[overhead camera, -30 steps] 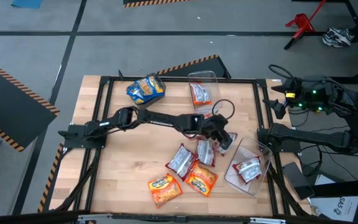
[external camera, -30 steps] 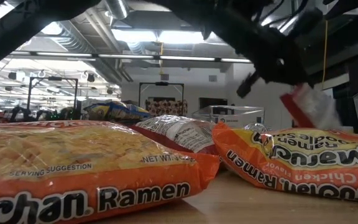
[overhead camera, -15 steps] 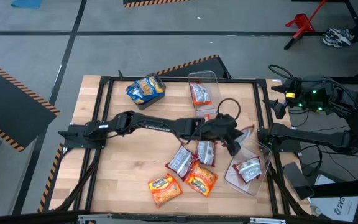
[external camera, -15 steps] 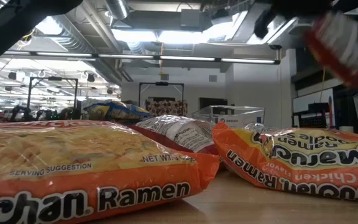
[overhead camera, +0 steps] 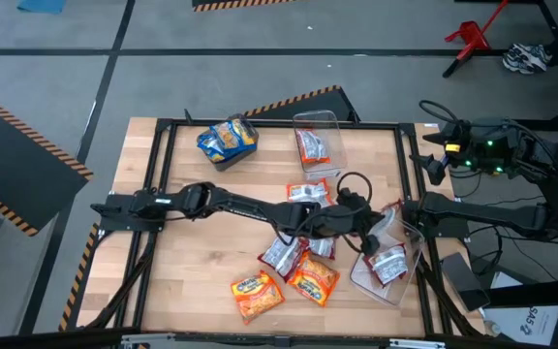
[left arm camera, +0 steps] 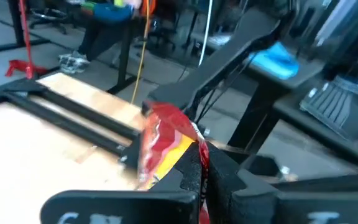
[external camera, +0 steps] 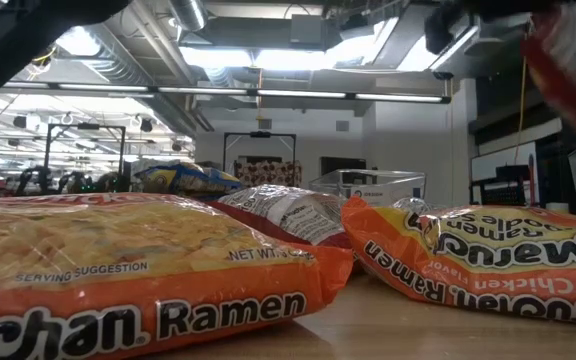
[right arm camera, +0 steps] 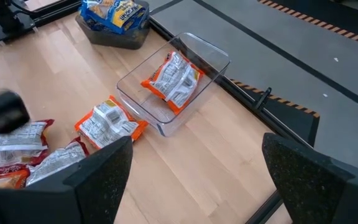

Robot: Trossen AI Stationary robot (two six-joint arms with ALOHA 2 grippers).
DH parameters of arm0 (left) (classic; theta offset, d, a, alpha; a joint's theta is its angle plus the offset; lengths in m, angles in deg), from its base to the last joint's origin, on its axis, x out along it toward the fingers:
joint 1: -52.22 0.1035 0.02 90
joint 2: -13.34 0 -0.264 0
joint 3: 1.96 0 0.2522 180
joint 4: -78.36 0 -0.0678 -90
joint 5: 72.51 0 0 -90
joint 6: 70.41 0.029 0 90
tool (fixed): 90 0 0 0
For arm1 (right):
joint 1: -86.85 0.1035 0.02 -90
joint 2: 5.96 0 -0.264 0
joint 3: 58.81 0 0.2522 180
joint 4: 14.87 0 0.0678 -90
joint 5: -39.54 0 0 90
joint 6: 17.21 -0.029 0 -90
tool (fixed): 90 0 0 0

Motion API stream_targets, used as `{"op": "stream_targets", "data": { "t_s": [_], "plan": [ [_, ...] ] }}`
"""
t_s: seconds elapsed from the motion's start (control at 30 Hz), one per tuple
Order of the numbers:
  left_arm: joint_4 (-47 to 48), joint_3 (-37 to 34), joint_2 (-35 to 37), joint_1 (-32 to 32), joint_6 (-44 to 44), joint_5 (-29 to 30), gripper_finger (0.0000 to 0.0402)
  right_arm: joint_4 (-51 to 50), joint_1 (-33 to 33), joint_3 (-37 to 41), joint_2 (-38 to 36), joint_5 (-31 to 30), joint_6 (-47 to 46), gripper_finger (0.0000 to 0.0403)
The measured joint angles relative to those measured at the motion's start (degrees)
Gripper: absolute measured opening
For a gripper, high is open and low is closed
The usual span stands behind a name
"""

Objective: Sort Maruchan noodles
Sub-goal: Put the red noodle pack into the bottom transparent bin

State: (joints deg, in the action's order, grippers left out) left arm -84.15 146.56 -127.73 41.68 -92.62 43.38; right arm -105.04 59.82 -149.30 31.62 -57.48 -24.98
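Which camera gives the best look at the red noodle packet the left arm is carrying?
The left wrist view: the red packet fills the middle, pinched in the left gripper. The high view shows only a red sliver by the right-hand bin; the low view a blur at the edge; the right wrist view nothing.

Four orange packets, four red-and-silver packets, a pile of blue-and-yellow packets I cannot count, two clear bins.

Red packet aloft in left claw; orange, red packets scattered mid-table.
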Motion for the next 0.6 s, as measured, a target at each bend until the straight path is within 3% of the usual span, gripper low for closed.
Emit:
{"op": "stream_targets", "data": {
  "t_s": [0.6],
  "plan": [
    [-4.5, 0.0, -3.1, -1.7, -3.1, -1.4, 0.0, 0.0, 0.0, 0.0, 0.0, -0.5, -0.9, 0.0347]
  ]
}}
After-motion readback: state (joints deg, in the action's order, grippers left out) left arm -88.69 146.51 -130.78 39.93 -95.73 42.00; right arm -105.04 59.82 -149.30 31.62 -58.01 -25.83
